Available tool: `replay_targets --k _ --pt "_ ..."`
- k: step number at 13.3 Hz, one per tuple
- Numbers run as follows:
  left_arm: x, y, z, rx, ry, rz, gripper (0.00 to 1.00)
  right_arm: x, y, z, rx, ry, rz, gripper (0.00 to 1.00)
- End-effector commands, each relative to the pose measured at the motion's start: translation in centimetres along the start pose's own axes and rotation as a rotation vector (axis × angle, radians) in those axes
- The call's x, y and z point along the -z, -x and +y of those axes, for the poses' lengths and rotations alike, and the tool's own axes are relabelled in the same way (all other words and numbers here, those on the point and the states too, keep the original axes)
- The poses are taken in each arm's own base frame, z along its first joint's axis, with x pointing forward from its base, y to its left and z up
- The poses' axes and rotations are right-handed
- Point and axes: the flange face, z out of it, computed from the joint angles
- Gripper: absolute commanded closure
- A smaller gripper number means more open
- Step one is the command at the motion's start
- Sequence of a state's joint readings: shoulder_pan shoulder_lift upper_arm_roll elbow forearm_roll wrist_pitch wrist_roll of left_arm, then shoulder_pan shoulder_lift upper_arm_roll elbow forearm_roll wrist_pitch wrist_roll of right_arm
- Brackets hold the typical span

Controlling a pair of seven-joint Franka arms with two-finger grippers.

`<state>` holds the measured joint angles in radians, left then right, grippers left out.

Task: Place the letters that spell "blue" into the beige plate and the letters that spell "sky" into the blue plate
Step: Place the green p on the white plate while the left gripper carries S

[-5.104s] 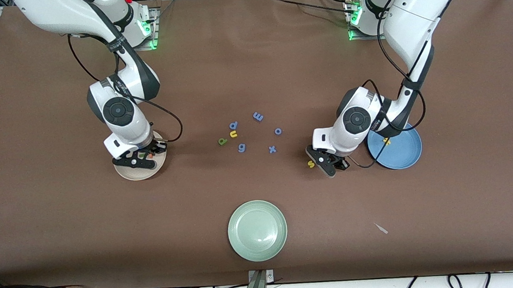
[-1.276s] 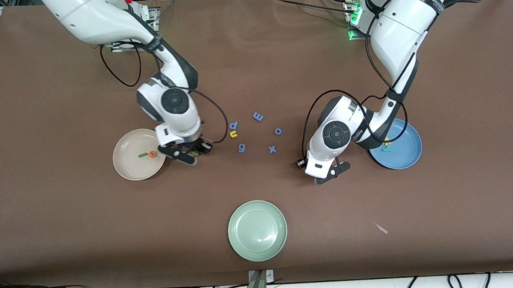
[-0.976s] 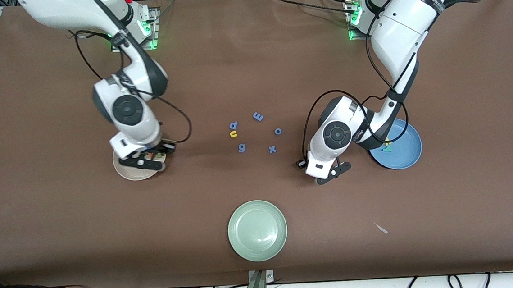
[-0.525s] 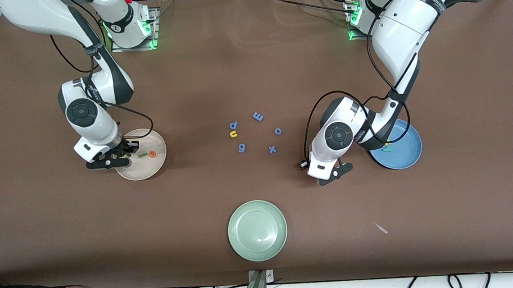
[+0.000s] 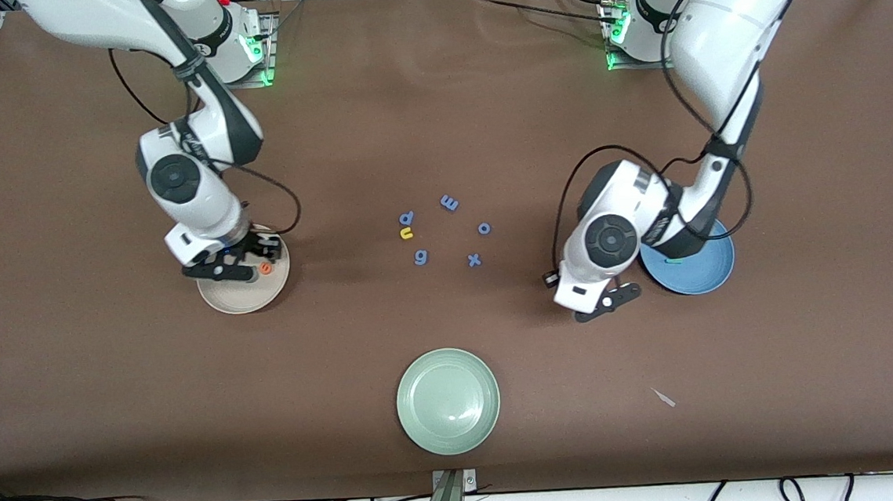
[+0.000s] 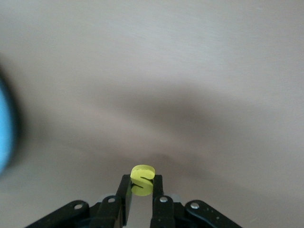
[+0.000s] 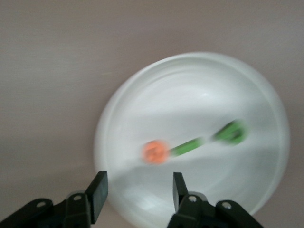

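My left gripper [image 6: 141,191] is shut on the yellow s [image 6: 141,179], which stands upright between its fingers. It hangs over the brown table [image 5: 606,304] just beside the blue plate [image 5: 701,272], where the teal y [image 5: 675,260] lies. My right gripper [image 7: 137,194] is open and holds nothing, over the beige plate [image 7: 256,95]. On that plate lie the orange e [image 7: 155,152], the green l [image 7: 187,146] and the green b [image 7: 232,133]. The yellow u [image 5: 406,234] rests mid-table. In the front view the right gripper [image 5: 221,269] covers part of the beige plate [image 5: 241,298].
Blue letters lie around the u: p [image 5: 406,218], m [image 5: 449,201], o [image 5: 484,228], g [image 5: 420,257] and x [image 5: 475,260]. A pale green plate [image 5: 447,400] sits nearer the front camera. A small white scrap [image 5: 663,397] lies toward the left arm's end.
The right gripper swung back over the beige plate and opened; the green b now lies there. The left gripper closed on the s and shifted toward the blue plate.
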<state>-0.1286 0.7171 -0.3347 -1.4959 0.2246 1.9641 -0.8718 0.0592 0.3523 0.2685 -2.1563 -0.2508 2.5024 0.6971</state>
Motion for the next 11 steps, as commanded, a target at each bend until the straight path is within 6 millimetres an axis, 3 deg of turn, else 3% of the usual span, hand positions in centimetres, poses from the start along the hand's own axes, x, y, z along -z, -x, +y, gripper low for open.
replay_targets --k 1,4,6,7,8,9,10,11 --pt "2.6 -1.2 -5.2 -0.084 -0.076 -0.044 1.00 0.2 1.7 -6.3 -0.189 -0.050 -0.034 0.36" --pt "1.4 -4.6 -13.0 -0.162 -0.094 -0.124 1.00 -0.3 3.9 -12.1 -0.325 -0.083 -0.063 0.36" --pt "-1.0 -7.1 -19.3 -0.230 -0.071 -0.180 0.98 -0.5 6.3 -17.2 -0.377 -0.100 -0.067 0.32" --pt "-2.2 -7.9 -21.5 -0.281 -0.050 -0.188 0.91 -0.9 7.1 -18.6 -0.390 -0.094 -0.050 0.29" --pt "-3.1 -7.9 -22.0 -0.323 -0.039 -0.186 0.64 -1.3 8.1 -20.1 -0.356 -0.090 -0.026 0.29" --pt "-3.2 -7.9 -22.1 -0.340 -0.052 -0.182 0.15 -1.2 9.1 -21.3 -0.306 -0.095 -0.014 0.25" --pt "-2.9 -7.9 -22.1 -0.344 -0.057 -0.180 0.00 -1.2 9.7 -21.9 -0.260 -0.099 -0.002 0.25" --pt "-2.5 -7.9 -22.1 -0.345 -0.058 -0.175 0.00 -1.3 9.8 -22.0 -0.172 -0.091 0.028 0.20"
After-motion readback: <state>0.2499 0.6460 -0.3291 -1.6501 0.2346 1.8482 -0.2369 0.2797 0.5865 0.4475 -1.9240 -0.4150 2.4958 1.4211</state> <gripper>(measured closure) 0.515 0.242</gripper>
